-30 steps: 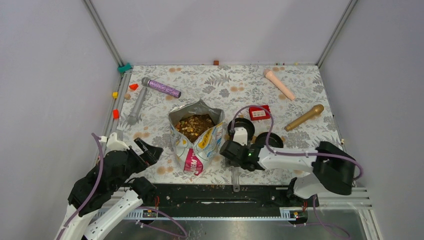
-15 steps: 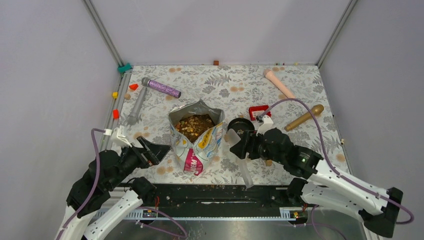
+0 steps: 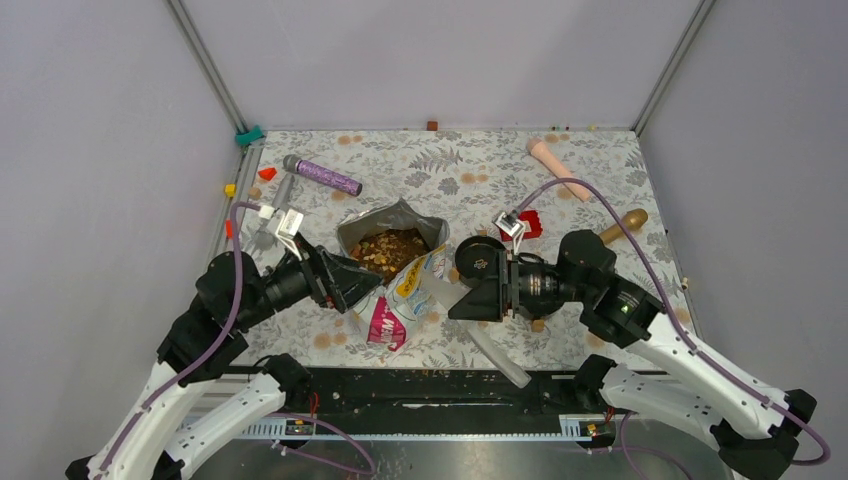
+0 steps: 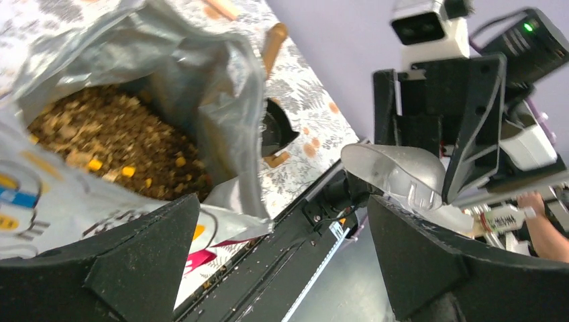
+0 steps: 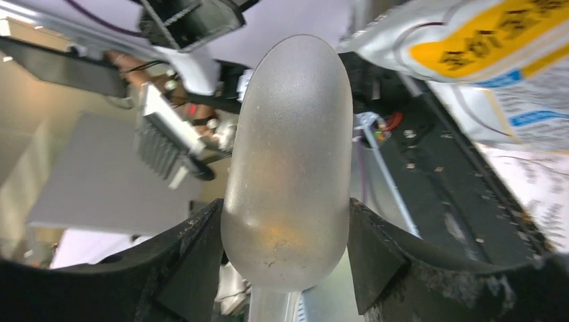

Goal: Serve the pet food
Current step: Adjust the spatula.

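The open yellow-white-pink bag (image 3: 395,290) stands mid-table, full of brown pet food (image 3: 390,248). My left gripper (image 3: 350,283) is open at the bag's front left rim. In the left wrist view (image 4: 282,261) the bag's foil edge (image 4: 201,87) and the kibble (image 4: 100,134) lie by the left finger. My right gripper (image 3: 470,295) is shut on a clear plastic scoop (image 3: 445,292), held in the air just right of the bag. The scoop's bowl (image 5: 292,168) looks empty and its handle points toward the front rail. The scoop also shows in the left wrist view (image 4: 402,178).
A black bowl (image 3: 480,258) sits right of the bag, behind the right gripper. A red box (image 3: 522,225) lies further back. Toy microphones lie around: purple-grey (image 3: 322,175), pink (image 3: 558,168), gold (image 3: 610,233). Small blocks (image 3: 232,228) line the left edge. The black front rail (image 3: 400,385) carries crumbs.
My right arm lifted the scoop off the table's front edge and swung it up beside the bag. My left arm rose and moved forward to the bag's left rim.
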{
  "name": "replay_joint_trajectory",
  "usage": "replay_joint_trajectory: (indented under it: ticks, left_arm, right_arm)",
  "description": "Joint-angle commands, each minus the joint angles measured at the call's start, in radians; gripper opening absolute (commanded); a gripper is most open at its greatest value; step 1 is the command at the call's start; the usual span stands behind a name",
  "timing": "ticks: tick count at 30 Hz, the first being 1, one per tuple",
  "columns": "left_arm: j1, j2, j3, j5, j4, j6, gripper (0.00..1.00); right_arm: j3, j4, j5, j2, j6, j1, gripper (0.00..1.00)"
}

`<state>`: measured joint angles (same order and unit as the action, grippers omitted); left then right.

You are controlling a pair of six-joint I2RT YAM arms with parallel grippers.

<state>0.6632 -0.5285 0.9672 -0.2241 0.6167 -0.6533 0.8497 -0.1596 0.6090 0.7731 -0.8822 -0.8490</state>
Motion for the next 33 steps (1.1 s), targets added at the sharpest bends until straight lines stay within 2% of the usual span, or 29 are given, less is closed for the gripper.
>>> replay_joint_trajectory:
  ticks: [1,3,9,13,16,19,23,29,33]
  left_arm:
    - [-0.004,-0.013,-0.012,-0.183,-0.189,0.097,0.99]
    - [-0.003,-0.024,-0.022,-0.253,-0.220,0.130,0.99]
    - [-0.003,-0.051,-0.036,-0.287,-0.283,0.167,0.98]
    - [-0.001,-0.065,-0.076,-0.407,-0.398,0.184,0.97]
    - [0.003,-0.074,-0.096,-0.437,-0.462,0.186,0.97]
    - [0.015,-0.098,-0.102,-0.478,-0.531,0.175,0.97]
    - [0.051,-0.143,-0.086,-0.478,-0.545,0.187,0.96]
    - [0.126,-0.199,-0.072,-0.430,-0.557,0.211,0.82]
    - [0.152,-0.219,-0.078,-0.424,-0.605,0.195,0.63]
  right_arm:
    - [0.048,0.229,0.189,0.059,-0.214,0.011,0.50]
    - [0.047,0.289,0.201,0.075,-0.269,0.010,0.50]
    - [0.051,0.383,0.245,0.109,-0.384,0.010,0.50]
    - [0.014,0.529,0.277,0.148,-0.512,0.010,0.50]
    - [-0.013,0.636,0.293,0.182,-0.604,0.010,0.49]
    - [-0.016,0.695,0.295,0.211,-0.638,0.010,0.48]
    - [-0.001,0.709,0.294,0.244,-0.640,0.010,0.47]
    - [0.005,0.762,0.310,0.272,-0.675,0.008,0.47]
    - [-0.007,0.758,0.310,0.273,-0.670,0.009,0.47]
